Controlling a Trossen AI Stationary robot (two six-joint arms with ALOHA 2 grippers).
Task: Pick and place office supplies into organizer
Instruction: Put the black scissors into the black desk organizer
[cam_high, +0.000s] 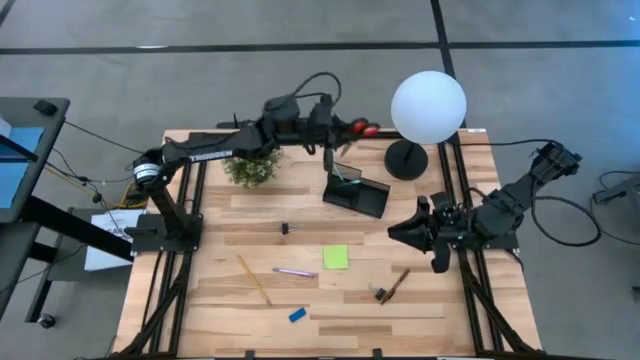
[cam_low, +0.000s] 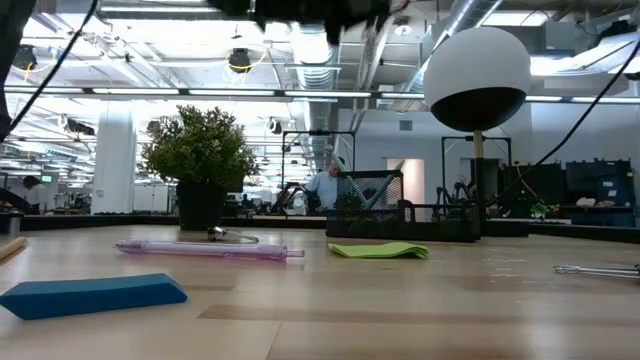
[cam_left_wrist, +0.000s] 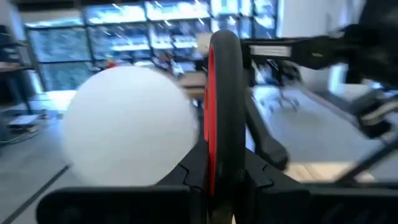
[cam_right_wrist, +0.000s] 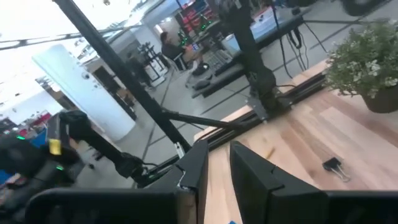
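Scissors (cam_high: 358, 127), with red handles, are what we carry now: our left gripper (cam_high: 335, 128) is pinching them high above the table, just behind the organizer (cam_high: 357, 192), between the plant (cam_high: 252, 167) and the lamp (cam_high: 428, 106). In the left wrist view the red handle loop (cam_left_wrist: 222, 112) stands on edge between the two fingers, which press on it from both sides. We judge that we grip it so to keep the blades in line with the arm, so they can go down into a compartment without catching the wire wall.

We hold the scissors well above the organizer, probably to pass over its rim and the teal pen (cam_high: 349, 180) already standing inside.

Our right gripper (cam_high: 400, 232) waits high, beside the organizer on the lamp's side, with its fingers close together and nothing between them; it keeps out of the way of the left arm.

In front of the organizer lie the sticky-note pad (cam_high: 336, 257), the pink pen (cam_high: 295, 271), the yellow pencil (cam_high: 253, 279), the blue eraser (cam_high: 297, 315) and the brown pen (cam_high: 398, 282). A small black clip (cam_high: 284, 229) lies toward the plant from the organizer.
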